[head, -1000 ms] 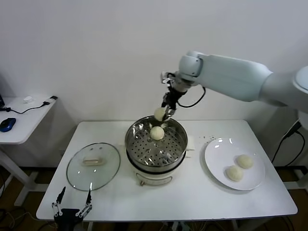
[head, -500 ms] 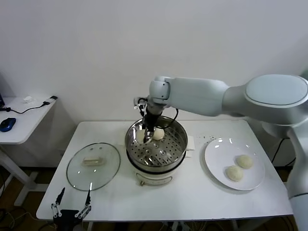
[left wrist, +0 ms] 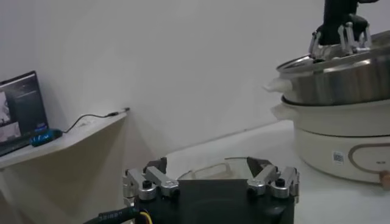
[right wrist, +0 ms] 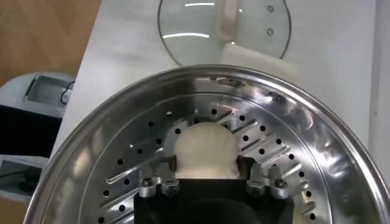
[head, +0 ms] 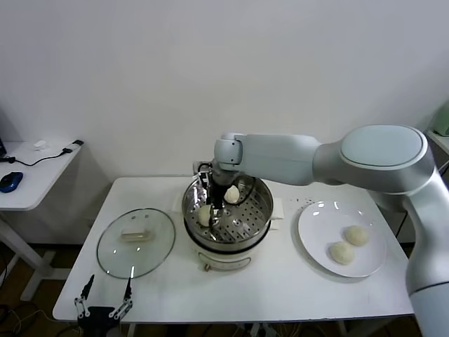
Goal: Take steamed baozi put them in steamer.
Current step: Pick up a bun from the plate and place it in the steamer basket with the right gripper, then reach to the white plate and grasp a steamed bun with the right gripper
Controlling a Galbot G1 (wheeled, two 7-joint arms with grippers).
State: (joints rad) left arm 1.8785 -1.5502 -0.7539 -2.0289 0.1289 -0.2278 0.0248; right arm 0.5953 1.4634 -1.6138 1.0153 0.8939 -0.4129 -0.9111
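The steel steamer (head: 263, 210) stands mid-table on its cream pot base. Inside it, one baozi (head: 231, 194) lies toward the back and another baozi (head: 204, 214) rests on the perforated floor at the left side. My right gripper (head: 208, 209) reaches down into the basket, open, its fingers flanking that left bun. The right wrist view shows the same baozi (right wrist: 204, 149) sitting on the holes between the spread fingers of the right gripper (right wrist: 207, 163). Two more baozi (head: 356, 235) (head: 342, 253) lie on the white plate (head: 316, 239). My left gripper (head: 107, 284) waits open at the table's front left.
A glass lid (head: 135, 242) with a white handle lies flat left of the steamer. A side table (head: 31, 175) with a blue mouse and a cable stands further left. The left wrist view shows the steamer's wall (left wrist: 341, 79) off to one side of the left gripper (left wrist: 207, 165).
My right gripper swung from above the steamer's back rim down to its left side, carrying a baozi. Its fingers have spread, and the bun now rests on the steamer floor.
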